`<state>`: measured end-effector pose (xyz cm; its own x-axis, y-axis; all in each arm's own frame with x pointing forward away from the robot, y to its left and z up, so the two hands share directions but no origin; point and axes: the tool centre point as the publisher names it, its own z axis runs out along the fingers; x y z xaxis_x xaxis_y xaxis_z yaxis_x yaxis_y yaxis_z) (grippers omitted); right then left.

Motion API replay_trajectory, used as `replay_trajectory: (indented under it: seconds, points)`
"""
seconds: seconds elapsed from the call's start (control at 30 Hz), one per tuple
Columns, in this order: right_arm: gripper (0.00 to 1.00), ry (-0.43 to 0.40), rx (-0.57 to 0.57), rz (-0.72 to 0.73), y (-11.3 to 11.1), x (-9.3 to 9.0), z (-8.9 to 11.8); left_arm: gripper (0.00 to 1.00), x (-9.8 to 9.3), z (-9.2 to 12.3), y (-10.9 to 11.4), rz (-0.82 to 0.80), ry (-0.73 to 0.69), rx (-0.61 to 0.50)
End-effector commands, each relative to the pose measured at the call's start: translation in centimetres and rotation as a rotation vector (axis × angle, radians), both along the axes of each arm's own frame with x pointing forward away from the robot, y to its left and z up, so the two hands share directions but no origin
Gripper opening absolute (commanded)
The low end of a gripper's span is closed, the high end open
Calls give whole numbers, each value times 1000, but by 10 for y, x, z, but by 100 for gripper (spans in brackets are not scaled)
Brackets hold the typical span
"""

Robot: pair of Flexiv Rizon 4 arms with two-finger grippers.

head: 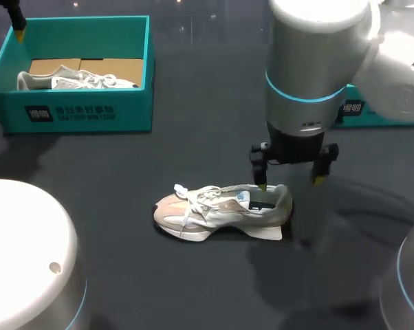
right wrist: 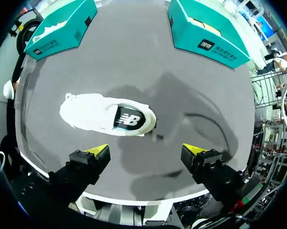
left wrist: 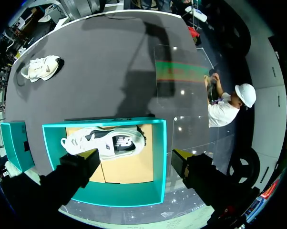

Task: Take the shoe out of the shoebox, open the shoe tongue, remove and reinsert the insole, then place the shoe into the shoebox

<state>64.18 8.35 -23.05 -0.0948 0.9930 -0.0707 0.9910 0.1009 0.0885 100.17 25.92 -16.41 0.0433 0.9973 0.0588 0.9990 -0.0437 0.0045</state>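
A white and beige shoe (head: 221, 210) lies on the dark table on its sole, toe toward the left, with its insole (right wrist: 129, 119) showing in the opening. My right gripper (head: 290, 183) hangs open just above the heel end, with nothing between its fingers; in the right wrist view the shoe (right wrist: 107, 117) lies ahead of the open gripper (right wrist: 146, 150). A teal shoebox (head: 131, 110) at the back left holds a second white shoe (head: 76, 79). My left gripper (left wrist: 136, 155) is open above that shoebox (left wrist: 160, 157), over the shoe inside (left wrist: 103, 140).
Another teal box (head: 379, 113) stands at the back right, partly behind my right arm. Both boxes (right wrist: 62, 28) (right wrist: 205, 28) lie beyond the shoe in the right wrist view. Bare dark table surrounds the shoe.
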Motion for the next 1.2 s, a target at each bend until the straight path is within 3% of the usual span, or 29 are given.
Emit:
replay_trajectory:
  seconds: [0.03, 0.33, 0.4, 0.47, 0.57, 0.77, 0.93, 1.0, 1.2]
  points:
    - [100, -56, 364, 510, -26, -6, 3, 100, -1, 0, 0, -1, -1, 1]
    - [100, -56, 364, 510, -26, -6, 3, 100, -1, 0, 0, -1, -1, 1]
    - [100, -74, 515, 630, -33, -10, 8, 100, -1, 0, 0, -1, -1, 1]
    - [100, -82, 594, 721, -40, -12, 11, 100, -1, 0, 0, -1, -1, 1]
    - [100, -126, 682, 807, -57, -12, 14, 100, -1, 0, 0, -1, -1, 1]
    - [100, -309, 836, 927, -96, -15, 21, 100, -1, 0, 0, -1, -1, 1]
    - [100, -423, 931, 1030, -115, -18, 13, 100, -1, 0, 0, -1, -1, 1]
    - [100, -453, 985, 1069, -120, -19, 6, 100, -1, 0, 0, -1, -1, 1]
    - [100, -453, 985, 1069, -120, -19, 6, 100, -1, 0, 0, -1, -1, 1]
